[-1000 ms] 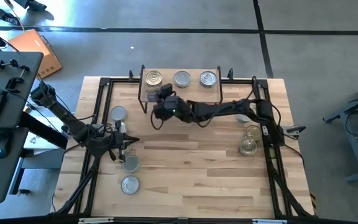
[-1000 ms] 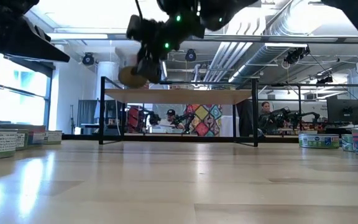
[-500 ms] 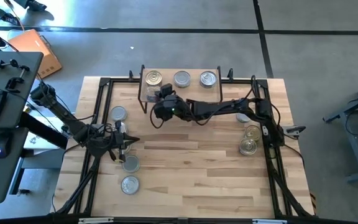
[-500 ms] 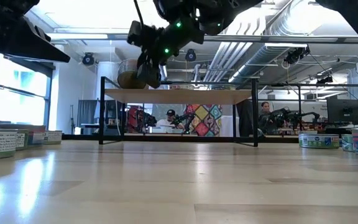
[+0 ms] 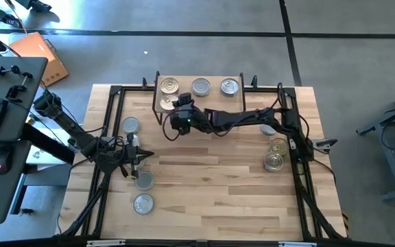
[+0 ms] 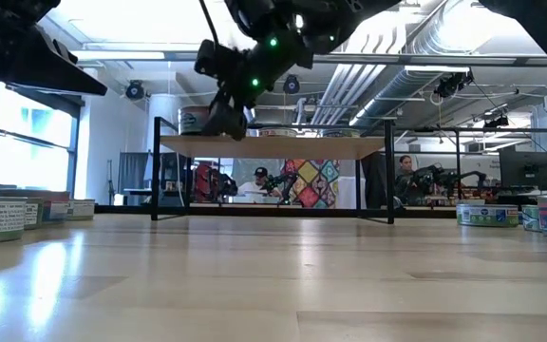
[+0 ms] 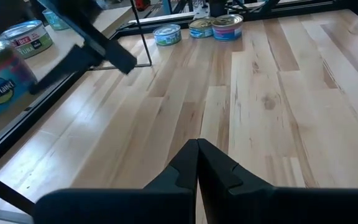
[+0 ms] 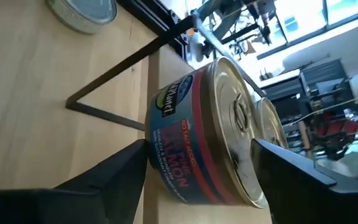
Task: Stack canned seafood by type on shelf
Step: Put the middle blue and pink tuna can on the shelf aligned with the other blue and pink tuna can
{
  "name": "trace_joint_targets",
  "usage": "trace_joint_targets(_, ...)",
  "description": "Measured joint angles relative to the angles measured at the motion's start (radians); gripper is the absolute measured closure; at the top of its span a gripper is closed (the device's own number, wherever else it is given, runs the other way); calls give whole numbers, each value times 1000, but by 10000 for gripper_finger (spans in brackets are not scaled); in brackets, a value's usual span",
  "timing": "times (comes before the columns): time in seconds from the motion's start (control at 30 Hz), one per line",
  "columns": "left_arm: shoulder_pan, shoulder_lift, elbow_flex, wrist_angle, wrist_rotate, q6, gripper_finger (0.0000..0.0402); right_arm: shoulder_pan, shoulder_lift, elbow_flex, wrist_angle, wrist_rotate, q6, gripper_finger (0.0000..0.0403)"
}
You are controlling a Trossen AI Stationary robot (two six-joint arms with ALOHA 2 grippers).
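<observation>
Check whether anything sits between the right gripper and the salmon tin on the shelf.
Nothing visible does. The right gripper stands open around the red-and-blue labelled, gold-lidded salmon tin on the light wood shelf, fingers flanking it. Another gold-lidded tin sits just behind.

A robotics lab: exposed ceiling ducts [image 6: 416, 38], other robot rigs [image 6: 435, 176], concrete floor [image 5: 184, 41]

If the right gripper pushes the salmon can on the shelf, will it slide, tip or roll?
The salmon can looks short and wide, standing flat on the shelf, so it would probably slide, not tip. Its metal wall seems stiff. The right gripper stands open around it; on its side it might roll.
</observation>
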Motion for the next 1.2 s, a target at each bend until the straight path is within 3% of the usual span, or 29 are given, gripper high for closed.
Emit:
trace_joint_targets(0.23,0,0,0,-3,0,0,402,-2,-3,112,-155,-71,120,124)
trace_joint_targets(0.97,0,0,0,-3,0,-2,401,-33,2,125,-125,-70,195,123)
trace_joint_targets(1.2,0,0,0,-3,0,-2,401,16,1,125,-127,-96,196,123)
